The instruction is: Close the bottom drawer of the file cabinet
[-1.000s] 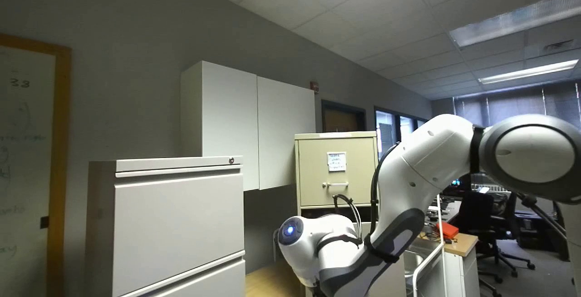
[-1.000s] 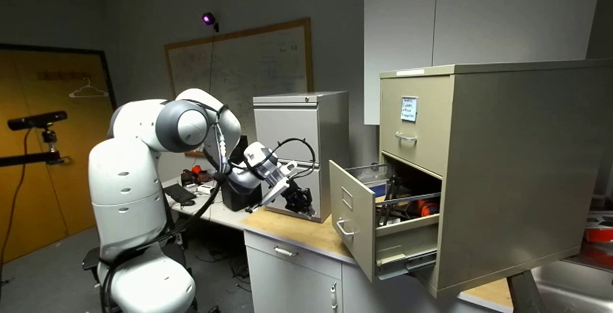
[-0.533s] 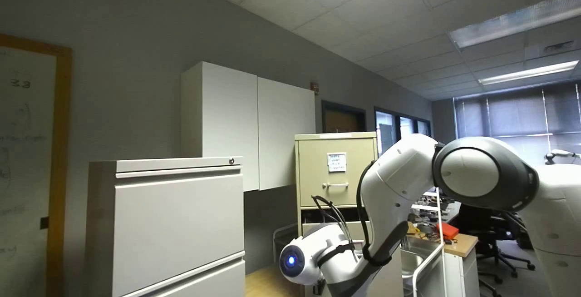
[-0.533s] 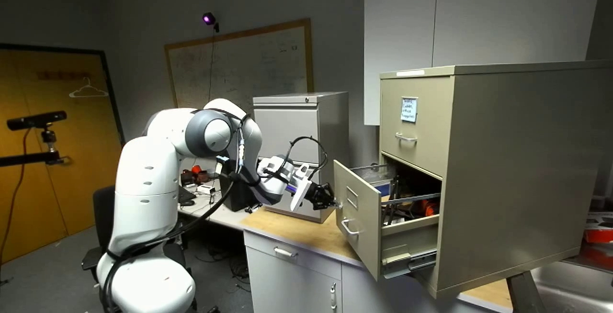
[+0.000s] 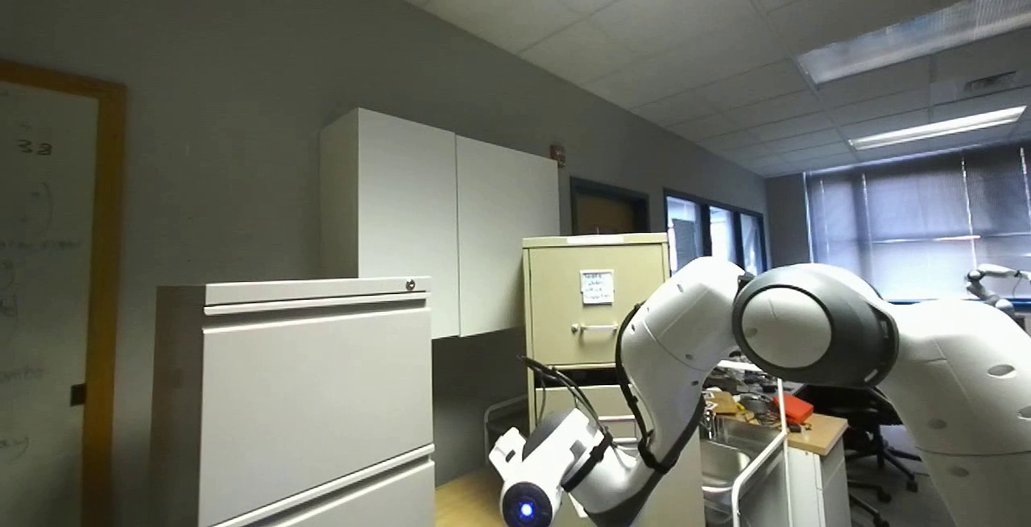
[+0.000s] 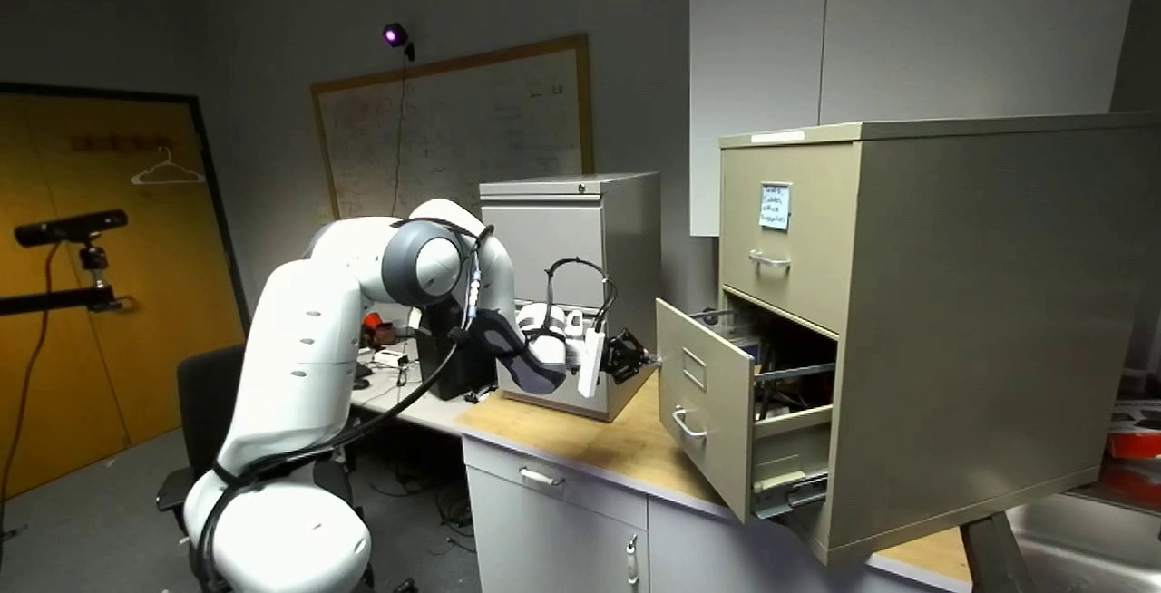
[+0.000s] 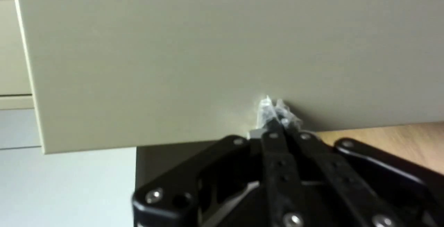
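Pincer (image 7: pixel 276 111) is squeezed together, tips right up against the front of the bottom drawer (image 6: pixel 723 416), near its side edge. That drawer's poking partway out of the beige file cabinet (image 6: pixel 980 321), which is just right of the grey cabinet (image 6: pixel 540 235) on the counter (image 6: pixel 580 439) in an exterior view. Top drawer (image 6: pixel 816 230) is all the way in, btw.

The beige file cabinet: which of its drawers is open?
The bottom drawer, the one the end effector appears to touch. Its front stands out from the cabinet, while the top drawer, with the handwritten label, sits flush.
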`<state>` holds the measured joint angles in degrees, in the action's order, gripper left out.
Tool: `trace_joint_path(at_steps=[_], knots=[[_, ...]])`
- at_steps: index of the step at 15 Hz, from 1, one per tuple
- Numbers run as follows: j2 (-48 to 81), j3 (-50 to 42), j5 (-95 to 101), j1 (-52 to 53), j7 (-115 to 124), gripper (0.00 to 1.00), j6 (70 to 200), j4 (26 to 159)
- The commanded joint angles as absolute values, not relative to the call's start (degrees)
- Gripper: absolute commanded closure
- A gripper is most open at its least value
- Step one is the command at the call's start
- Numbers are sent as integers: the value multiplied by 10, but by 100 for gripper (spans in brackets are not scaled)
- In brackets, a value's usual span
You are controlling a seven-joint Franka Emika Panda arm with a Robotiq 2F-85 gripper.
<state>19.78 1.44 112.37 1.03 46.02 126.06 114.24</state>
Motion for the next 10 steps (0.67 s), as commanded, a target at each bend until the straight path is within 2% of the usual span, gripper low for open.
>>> trace_joint_path(at_steps=[1, 6, 10], knots=[[224, 14, 1227, 10, 508, 100, 1210, 1104], [238, 27, 1238, 22, 578, 100, 1074, 1114], [256, 50, 1116, 15, 605, 100, 1056, 1101]])
